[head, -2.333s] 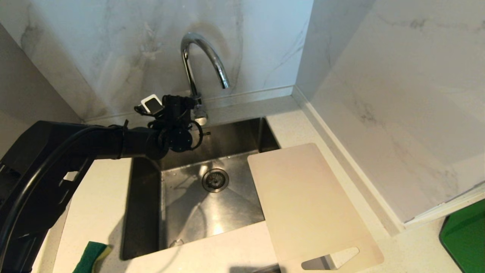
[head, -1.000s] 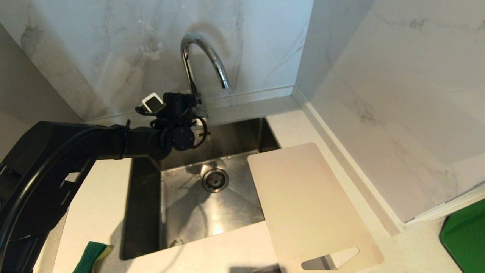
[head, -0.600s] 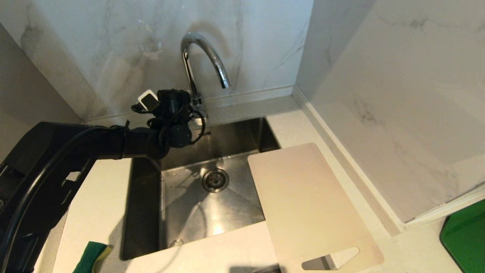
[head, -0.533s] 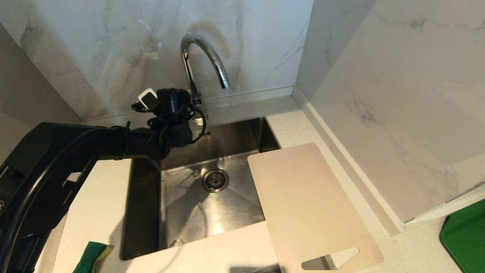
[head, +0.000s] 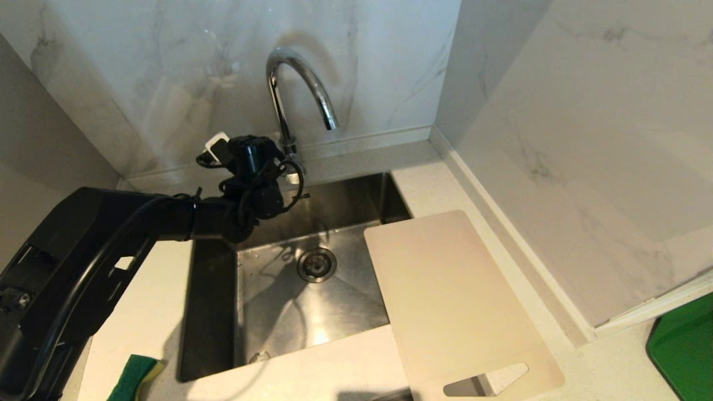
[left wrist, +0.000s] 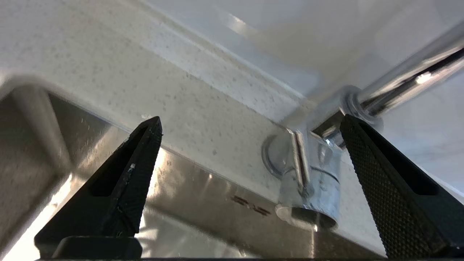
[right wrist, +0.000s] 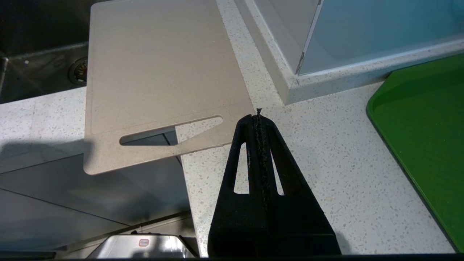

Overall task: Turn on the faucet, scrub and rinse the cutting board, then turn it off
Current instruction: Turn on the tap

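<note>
The left arm reaches in from the left across the back-left corner of the sink (head: 211,312), its wrist bent so the left gripper (left wrist: 250,125) points at the foot of the faucet (head: 295,83) on the back rim. Its jaws stand wide apart with nothing held between them. In the left wrist view the faucet's chrome base (left wrist: 308,181) sits between the two black fingers (left wrist: 123,181), much closer to one of them, nearly against its textured inner face; whether they touch I cannot tell. The thin lever shows there as a narrow strip along the base, and the shiny stem runs off beside that same finger. The head view hides part of this behind the black wrist and shows the arched spout rising above it.

The cutting board (head: 451,295) lies flat at the sink's right edge, its left side hanging over the basin, its slotted handle end jutting past the counter's front edge.

The right gripper (right wrist: 258,119), seen only in its own wrist view, hangs above the counter just beside the board's handle end, jaws pressed together on nothing. A green tray (right wrist: 420,137) lies near it and a sponge (head: 133,376) at the counter's front left.
</note>
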Available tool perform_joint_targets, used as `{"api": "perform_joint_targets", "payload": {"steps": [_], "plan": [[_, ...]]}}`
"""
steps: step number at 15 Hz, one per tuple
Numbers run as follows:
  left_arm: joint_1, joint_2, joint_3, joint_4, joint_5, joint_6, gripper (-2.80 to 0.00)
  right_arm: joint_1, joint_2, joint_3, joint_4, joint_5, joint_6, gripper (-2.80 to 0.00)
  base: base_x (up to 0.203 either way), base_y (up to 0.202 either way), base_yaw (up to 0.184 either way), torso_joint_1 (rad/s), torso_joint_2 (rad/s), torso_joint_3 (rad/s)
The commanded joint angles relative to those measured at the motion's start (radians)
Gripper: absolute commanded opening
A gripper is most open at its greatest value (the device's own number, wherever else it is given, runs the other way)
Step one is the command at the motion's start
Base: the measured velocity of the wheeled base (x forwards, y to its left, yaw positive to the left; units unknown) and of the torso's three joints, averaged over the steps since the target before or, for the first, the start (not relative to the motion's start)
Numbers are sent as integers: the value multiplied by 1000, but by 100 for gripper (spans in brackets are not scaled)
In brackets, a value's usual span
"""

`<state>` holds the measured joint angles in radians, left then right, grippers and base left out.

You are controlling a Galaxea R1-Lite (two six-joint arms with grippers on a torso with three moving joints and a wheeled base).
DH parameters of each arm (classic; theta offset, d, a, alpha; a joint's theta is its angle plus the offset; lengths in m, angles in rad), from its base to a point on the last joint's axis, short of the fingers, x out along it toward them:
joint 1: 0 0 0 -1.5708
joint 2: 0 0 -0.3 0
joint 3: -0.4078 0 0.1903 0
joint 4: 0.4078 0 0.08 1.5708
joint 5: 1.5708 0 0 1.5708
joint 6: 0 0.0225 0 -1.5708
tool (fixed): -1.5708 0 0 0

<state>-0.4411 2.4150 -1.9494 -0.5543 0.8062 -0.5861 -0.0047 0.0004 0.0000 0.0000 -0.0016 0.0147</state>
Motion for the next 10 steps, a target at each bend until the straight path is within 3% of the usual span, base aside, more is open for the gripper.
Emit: {"api": "perform_joint_targets", "payload": {"steps": [1,10], "plan": [[1,25,0,-12,-2,2,0,0,0,2,0,0,0,-280,0,0,0,0,0,0],[49,62,0,-18,-14,0,0,0,0,2,0,0,0,-280,0,0,0,0,0,0]]}}
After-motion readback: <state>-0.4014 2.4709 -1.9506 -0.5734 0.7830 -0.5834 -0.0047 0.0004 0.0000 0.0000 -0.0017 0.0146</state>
